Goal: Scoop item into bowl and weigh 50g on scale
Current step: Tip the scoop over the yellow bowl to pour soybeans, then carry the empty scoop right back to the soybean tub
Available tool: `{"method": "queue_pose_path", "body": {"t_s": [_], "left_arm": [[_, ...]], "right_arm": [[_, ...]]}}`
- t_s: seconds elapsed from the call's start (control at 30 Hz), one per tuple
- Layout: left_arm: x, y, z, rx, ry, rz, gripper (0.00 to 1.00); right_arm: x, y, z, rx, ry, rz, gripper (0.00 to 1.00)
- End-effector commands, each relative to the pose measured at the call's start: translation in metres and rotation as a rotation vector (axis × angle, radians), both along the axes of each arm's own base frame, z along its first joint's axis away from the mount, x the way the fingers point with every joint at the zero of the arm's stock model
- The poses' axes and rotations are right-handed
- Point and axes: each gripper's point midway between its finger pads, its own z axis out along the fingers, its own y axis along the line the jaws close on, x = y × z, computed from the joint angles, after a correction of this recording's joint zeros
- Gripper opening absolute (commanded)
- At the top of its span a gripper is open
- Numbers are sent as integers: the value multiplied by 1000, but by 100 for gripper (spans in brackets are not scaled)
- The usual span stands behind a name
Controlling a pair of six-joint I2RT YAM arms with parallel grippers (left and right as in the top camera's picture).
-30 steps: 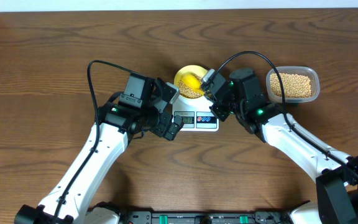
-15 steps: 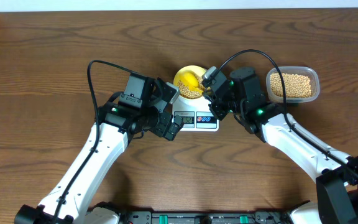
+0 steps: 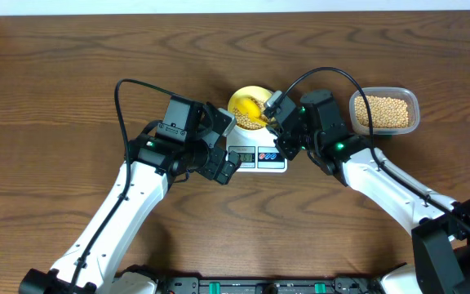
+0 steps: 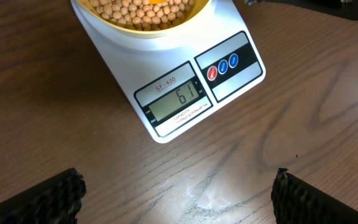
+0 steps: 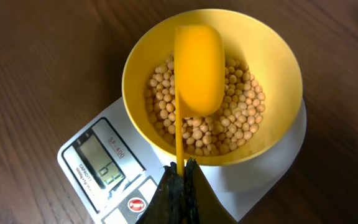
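Spotter: Barely anything had moved over that last second. Your right gripper (image 3: 271,116) edged a touch toward the bowl (image 3: 235,102) and came back, while your left arm kept its place.

Operator: Where did the beans sit relative to my right gripper?

Spotter: Just ahead of your fingertips. Your right jaws were clamped tight on the thin handle of the yellow scoop (image 5: 197,68). Its head lay over the beans (image 5: 241,118) inside the bowl, and the bowl stood on the scale (image 5: 278,155). More beans filled the clear tub (image 3: 384,112) on the table (image 3: 55,82), on the far side of your right wrist and apart from the scale.

Operator: And my left?

Spotter: Your left gripper (image 4: 178,199) hung with its fingers spread wide and held nothing. It was raised beside the scale's left edge, not touching it.

Operator: What did each view give you?

Spotter: Your left wrist view read the display (image 4: 176,99) plainly as 61, with the red and blue buttons (image 4: 222,67) beside it. Overhead, those digits were too small to read, and in your right wrist view they were dim. Your right wrist view showed the pinch on the handle and the scoop's head over the beans. Only the overhead view showed the tub and both arms together.
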Motion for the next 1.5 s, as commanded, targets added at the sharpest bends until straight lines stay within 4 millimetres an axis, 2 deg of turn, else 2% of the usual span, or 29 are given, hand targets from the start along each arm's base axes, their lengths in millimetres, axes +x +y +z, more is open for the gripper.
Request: {"method": "queue_pose_path", "body": {"t_s": [0.0,0.27,0.5,0.73,1.03,1.27,1.47], "left_arm": [[-1,1,-4,13,2,-10,98],[-1,1,-4,13,2,-10,98],[-1,1,-4,13,2,-10,98],[-1,1,-4,13,2,-10,98],[-1,1,-4,13,2,-10,98],[-1,1,-4,13,2,-10,98],[-1,1,-4,13,2,-10,98]], "right_arm": [[-2,3,-1,11,13,18,1],[7,-8,1,70,73,-86,1],[4,-6,8,141,102,-40,1],[14,-8,18,232,132,-107,1],[19,-17,23,309,204,-171,1],[18,-23,40,470,313,-170,1],[18,-28,58,560,314,-95,1]]}}
